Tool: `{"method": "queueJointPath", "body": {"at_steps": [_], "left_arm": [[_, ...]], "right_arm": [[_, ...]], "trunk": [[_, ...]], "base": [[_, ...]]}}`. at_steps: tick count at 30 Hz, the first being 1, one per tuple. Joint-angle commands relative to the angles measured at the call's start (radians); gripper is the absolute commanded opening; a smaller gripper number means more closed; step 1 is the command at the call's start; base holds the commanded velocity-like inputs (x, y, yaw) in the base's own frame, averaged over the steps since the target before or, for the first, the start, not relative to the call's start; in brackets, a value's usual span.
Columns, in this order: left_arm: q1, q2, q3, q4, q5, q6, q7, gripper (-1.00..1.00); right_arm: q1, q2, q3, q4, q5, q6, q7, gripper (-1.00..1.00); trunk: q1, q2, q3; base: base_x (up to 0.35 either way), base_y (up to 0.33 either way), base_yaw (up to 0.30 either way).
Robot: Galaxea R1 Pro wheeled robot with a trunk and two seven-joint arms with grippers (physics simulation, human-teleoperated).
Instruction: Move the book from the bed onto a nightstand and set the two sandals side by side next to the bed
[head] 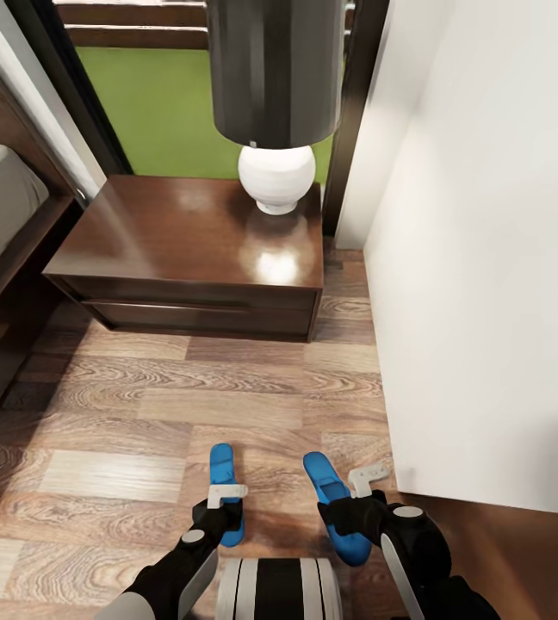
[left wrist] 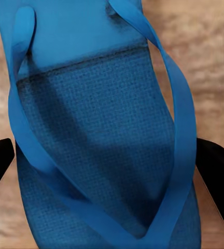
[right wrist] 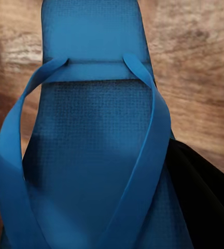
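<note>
Both claws low, straddling sandals [head: 226, 489].

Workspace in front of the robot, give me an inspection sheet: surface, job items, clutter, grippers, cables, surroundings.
Surface: wood-plank floor.
Job's things: two blue sandals on the floor, left sandal and right sandal, roughly parallel with a gap between them; nightstand ahead; edge of the bed at the left. No book seen.
Clutter: lamp on the nightstand's back right corner.
Grippers: left gripper over the left sandal, right gripper over the right sandal; dark fingers flank each sole, grip cannot be confirmed.
Cables: nothing seen.
Surroundings: white wall at the right; window onto grass behind the nightstand.
</note>
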Motion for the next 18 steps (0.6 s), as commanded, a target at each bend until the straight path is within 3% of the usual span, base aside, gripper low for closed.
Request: {"method": "queueJointPath", "body": {"at_steps": [1,18], "left_arm": [[-0.001,0.001,-0.008,0.001,0.01,-0.005,0.007,-1.0],[-0.001,0.006,-0.004,0.009,0.009,-0.022,-0.001,-1.0]], "right_arm": [[0.0,0.0,-0.001,-0.001,0.001,0.005,0.004,-1.0],[-0.001,0.0,-0.001,-0.001,0.001,0.005,0.004,-1.0]], "trunk": [[-0.001,0.0,0.003],[-0.008,0.004,0.069]], "base": [[0.0,0.0,0.0],[0.0,0.0,0.0]]}}
